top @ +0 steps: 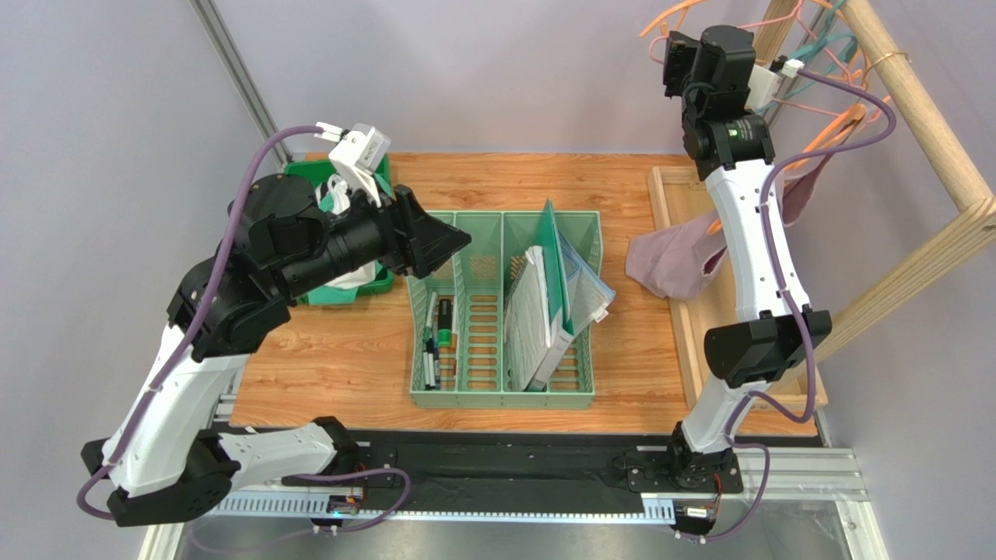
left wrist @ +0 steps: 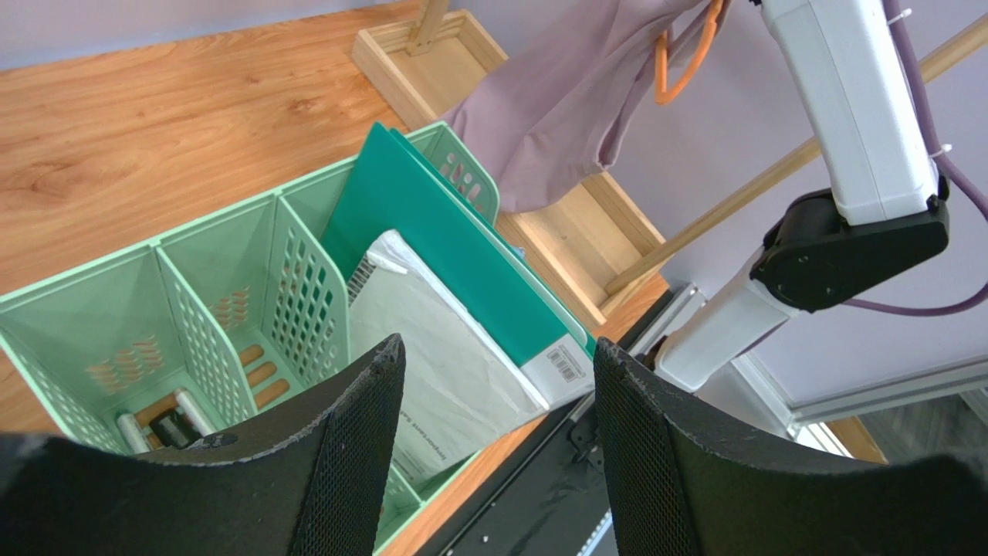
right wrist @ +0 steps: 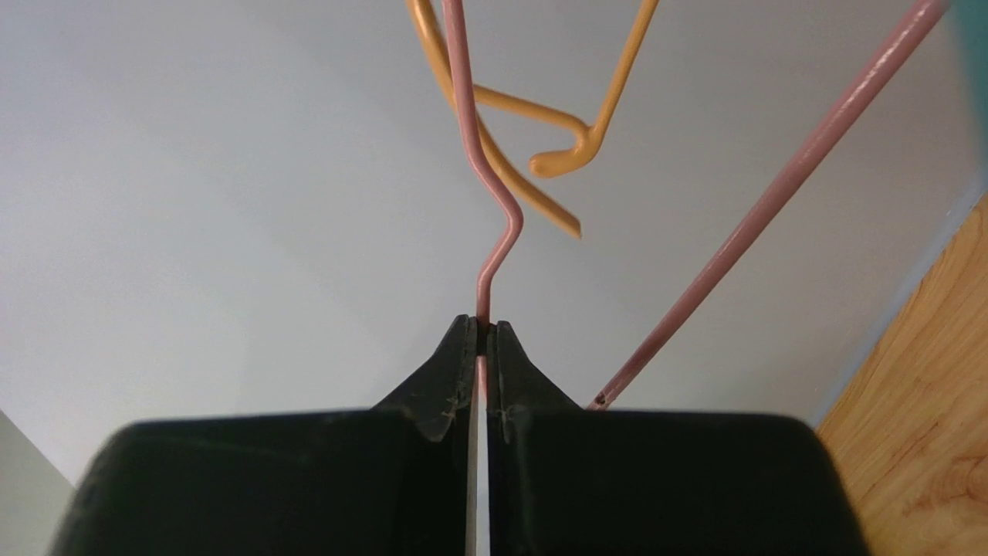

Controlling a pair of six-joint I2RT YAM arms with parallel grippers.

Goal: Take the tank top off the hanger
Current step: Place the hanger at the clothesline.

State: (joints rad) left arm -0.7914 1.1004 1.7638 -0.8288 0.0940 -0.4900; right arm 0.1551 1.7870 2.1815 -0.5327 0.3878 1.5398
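A mauve tank top point(top: 669, 264) hangs at the right, draped down over the base of the wooden rack point(top: 924, 117); in the left wrist view the tank top point(left wrist: 568, 104) has orange hanger wire point(left wrist: 678, 64) showing at its top. High by the rack's rail, my right gripper point(right wrist: 485, 324) is shut on a thin pink hanger wire point(right wrist: 481, 174), with an orange hanger hook point(right wrist: 557, 151) just beyond it. From above, the right gripper point(top: 676, 58) sits among the hanger hooks. My left gripper point(left wrist: 499, 353) is open and holds nothing; it hovers over the green organizer, far left of the tank top. Its fingers point(top: 438, 243) point right.
A mint-green desk organizer point(top: 462, 391) holds pens, a green folder point(left wrist: 464, 232) and a white envelope point(left wrist: 447, 348). A green bin point(top: 316, 292) sits behind the left arm. Teal and orange hangers point(top: 818, 47) crowd the rack's rail. The rack's wooden base tray point(top: 672, 193) lies on the right.
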